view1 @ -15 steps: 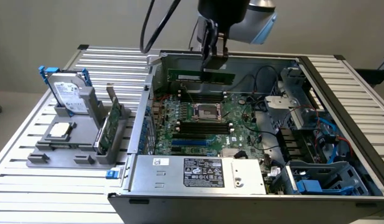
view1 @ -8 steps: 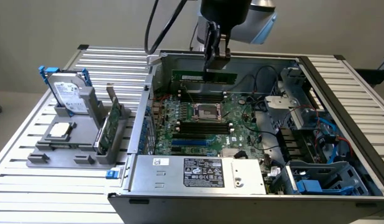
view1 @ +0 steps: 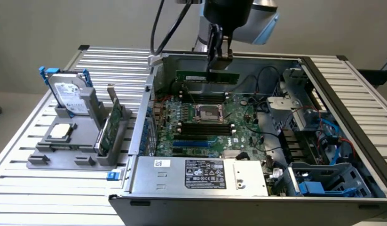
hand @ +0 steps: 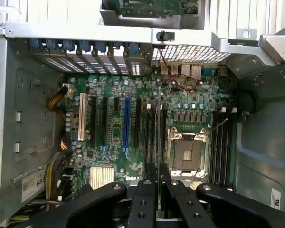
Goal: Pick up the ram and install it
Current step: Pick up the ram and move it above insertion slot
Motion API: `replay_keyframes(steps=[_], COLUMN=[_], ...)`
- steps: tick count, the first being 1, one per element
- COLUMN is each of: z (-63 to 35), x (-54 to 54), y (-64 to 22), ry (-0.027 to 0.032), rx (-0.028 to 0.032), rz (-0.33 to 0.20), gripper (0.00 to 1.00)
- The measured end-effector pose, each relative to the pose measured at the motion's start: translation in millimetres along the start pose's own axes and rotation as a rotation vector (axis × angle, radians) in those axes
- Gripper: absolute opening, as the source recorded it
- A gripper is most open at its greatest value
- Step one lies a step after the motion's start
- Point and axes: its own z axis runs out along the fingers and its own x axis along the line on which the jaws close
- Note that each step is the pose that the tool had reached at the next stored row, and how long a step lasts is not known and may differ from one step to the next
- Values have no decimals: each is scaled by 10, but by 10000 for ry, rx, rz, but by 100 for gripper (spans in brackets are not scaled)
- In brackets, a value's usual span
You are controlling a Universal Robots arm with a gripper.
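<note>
The ram (view1: 206, 76), a long green stick, hangs level inside the open computer case (view1: 362, 117), above the motherboard (view1: 200, 136). My gripper (view1: 219, 59) is shut on its upper edge from above. In the wrist view the ram (hand: 159, 128) appears edge-on as a thin line between the fingers (hand: 147, 190), with the gripper (hand: 159, 183) over the black memory slots (hand: 151, 137) beside the CPU socket (hand: 186, 154). It is still clear of the board. More black slots (view1: 206, 128) lie on the nearer side of the CPU socket (view1: 209, 112) in the exterior view.
On the exterior view's left a grey holder (view1: 74, 157) carries a hard drive with blue rails (view1: 71, 94) and a green expansion card (view1: 112, 125). The power supply (view1: 200, 172) fills the case's near end. Cables and a blue drive cage (view1: 325, 183) crowd the right side.
</note>
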Motion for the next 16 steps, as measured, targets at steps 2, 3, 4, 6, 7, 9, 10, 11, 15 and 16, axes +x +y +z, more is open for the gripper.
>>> replay_keyframes(steps=[2, 3, 4, 6, 7, 9, 10, 11, 15, 16], z=[20, 28, 36, 50, 60, 82, 94, 106, 160, 173], x=[-30, -44, -55, -69, -72, -73, -74, -74, -75, -84], y=[-12, -18, -26, -39, -43, -50, -53, -55, -63, -66], ry=[11, 18, 28, 51, 59, 63, 61, 54, 22, 22], rx=[21, 33, 47, 83, 99, 118, 121, 121, 121, 121], rz=[1, 2, 1, 6, 14, 64, 126, 220, 631, 653], gripper=[14, 14, 14, 14, 14, 14, 14, 14, 14, 14])
